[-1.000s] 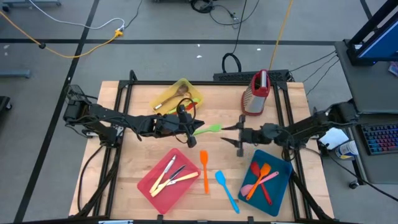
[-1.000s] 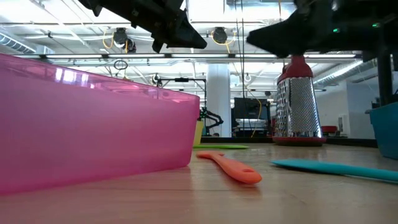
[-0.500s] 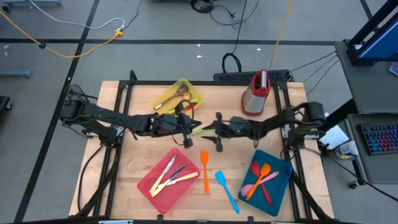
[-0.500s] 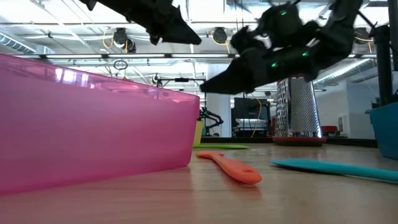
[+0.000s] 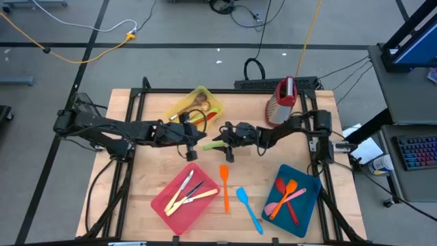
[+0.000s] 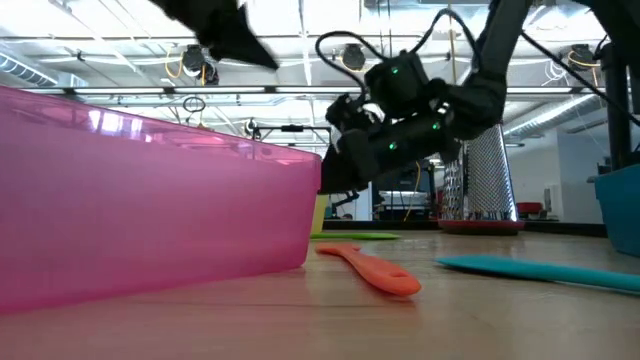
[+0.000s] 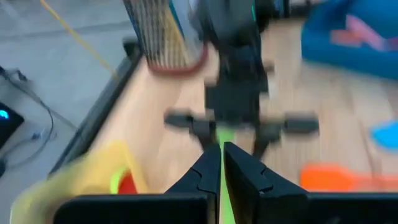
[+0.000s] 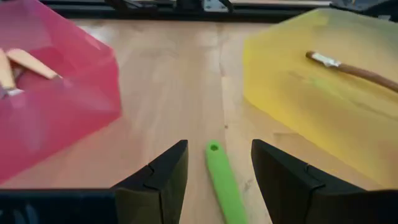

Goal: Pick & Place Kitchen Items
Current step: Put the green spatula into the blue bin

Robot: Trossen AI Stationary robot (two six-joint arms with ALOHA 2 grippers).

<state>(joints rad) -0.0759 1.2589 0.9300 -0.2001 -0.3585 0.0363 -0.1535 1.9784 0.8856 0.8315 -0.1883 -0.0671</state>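
Observation:
A green utensil (image 5: 212,145) lies flat on the table's middle, its handle end with a hole (image 8: 214,148) toward the table's left. My right gripper (image 5: 220,143) is open. Its fingers (image 8: 163,177) stand on either side of that handle without touching it, and the low view shows the gripper (image 6: 328,185) a little above the table. My left gripper (image 5: 196,140) hangs higher (image 6: 240,35) just left of the utensil, shut (image 7: 221,155), holding nothing. An orange spatula (image 5: 224,186) and a blue spatula (image 5: 249,208) lie nearer the front.
A yellow tray (image 5: 205,96) with a wooden spoon stands at the far middle. A pink-red tray (image 5: 164,205) with pale cutlery is at the near left. A blue tray (image 5: 304,219) with orange, pink and red utensils is at the near right. A metal grater (image 5: 281,102) stands far right.
My right gripper has swung toward the table's left and come down over the green utensil, staying open. My left gripper has drawn back toward the table's left and risen a little, staying shut. The green utensil has kept its place on the table.

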